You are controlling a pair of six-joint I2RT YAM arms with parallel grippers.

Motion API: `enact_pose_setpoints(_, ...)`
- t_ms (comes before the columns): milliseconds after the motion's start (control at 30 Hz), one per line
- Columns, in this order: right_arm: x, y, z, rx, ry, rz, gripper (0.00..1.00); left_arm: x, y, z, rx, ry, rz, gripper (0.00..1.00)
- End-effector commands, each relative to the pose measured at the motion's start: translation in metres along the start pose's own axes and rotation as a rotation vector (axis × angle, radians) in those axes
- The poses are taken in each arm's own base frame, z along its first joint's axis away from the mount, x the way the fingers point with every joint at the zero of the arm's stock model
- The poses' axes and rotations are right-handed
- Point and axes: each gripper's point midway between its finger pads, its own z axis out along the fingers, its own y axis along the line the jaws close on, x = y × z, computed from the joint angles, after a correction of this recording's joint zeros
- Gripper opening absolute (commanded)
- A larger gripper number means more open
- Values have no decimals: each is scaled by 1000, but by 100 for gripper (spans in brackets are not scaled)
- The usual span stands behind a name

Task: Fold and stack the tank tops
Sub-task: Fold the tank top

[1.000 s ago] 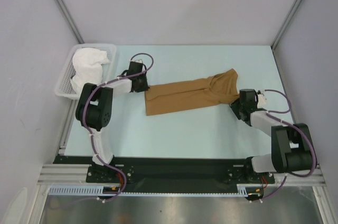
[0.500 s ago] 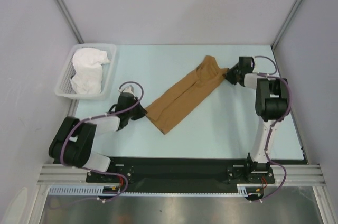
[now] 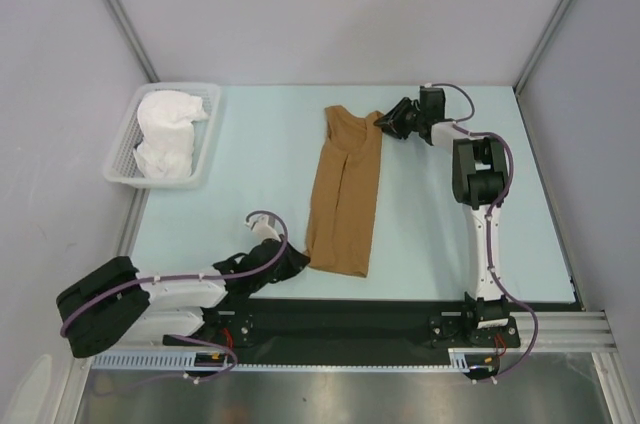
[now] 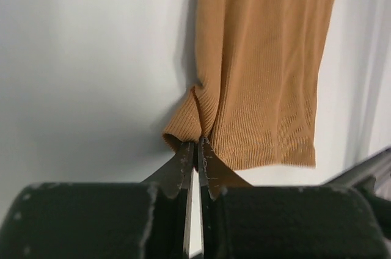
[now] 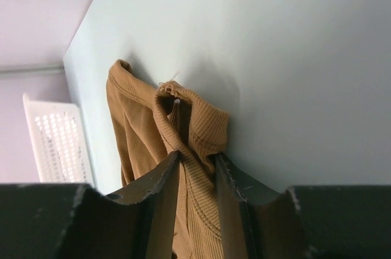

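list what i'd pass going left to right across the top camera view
white basket → left gripper → tan tank top → right gripper

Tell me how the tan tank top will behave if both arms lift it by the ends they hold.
Probably floppy: the tan tank top bunches into folds where the right gripper pinches it, so its middle would likely sag. It looks light, a thin ribbed knit lying flat. The left gripper holds only a hem corner, which may slip.
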Motion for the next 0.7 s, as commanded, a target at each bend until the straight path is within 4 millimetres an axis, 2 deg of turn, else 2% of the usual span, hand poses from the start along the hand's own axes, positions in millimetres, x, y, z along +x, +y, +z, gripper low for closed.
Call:
enact_pose_setpoints(0, 24, 18, 18, -68, 88, -17, 36, 51, 51, -13, -220, 113, 19, 8)
enact_pose_setpoints(33, 28, 21, 19, -78, 98, -19, 37, 63, 46, -15, -212, 143, 42, 9)
enact_pose_setpoints(100, 32, 26, 23, -89, 103, -20, 39, 71, 40, -14, -239, 155, 31, 15)
enact_pose_setpoints(133, 31, 27, 23, -96, 104, -22, 41, 77, 48, -15, -281, 167, 42, 23)
enact_pose_setpoints(200, 29, 29, 21, -98, 102, -23, 43, 82, 50, -16, -294, 183, 26, 42)
enact_pose_setpoints(233, 28, 30, 20, -100, 102, -24, 45, 82, 51, -18, -290, 183, 13, 58)
enact_pose_setpoints(267, 26, 30, 18, -101, 99, -35, 47, 83, 55, -19, -278, 183, 1, 63)
enact_pose_setpoints(367, 22, 34, 11, -101, 101, -49, 52, 81, 51, -25, -239, 183, -18, 71)
enact_pose_setpoints(400, 21, 36, 7, -104, 101, -58, 55, 79, 59, -29, -271, 178, -4, 74)
enact_pose_setpoints(433, 18, 35, 4, -102, 98, -59, 55, 77, 61, -32, -282, 172, 5, 74)
enact_pose_setpoints(467, 17, 35, 1, -103, 95, -62, 56, 72, 53, -36, -258, 160, -8, 75)
enact_pose_setpoints(500, 15, 38, -2, -112, 90, -70, 57, 70, 66, -42, -307, 158, 10, 75)
enact_pose_setpoints(600, 17, 39, -15, -111, 93, -83, 57, 56, 60, -51, -272, 108, -13, 76)
enact_pose_setpoints(633, 16, 46, -24, -118, 86, -113, 57, 51, 65, -55, -287, 85, -1, 82)
enact_pose_setpoints(667, 23, 39, -28, -96, 96, -109, 57, 45, 65, -57, -283, 66, 8, 88)
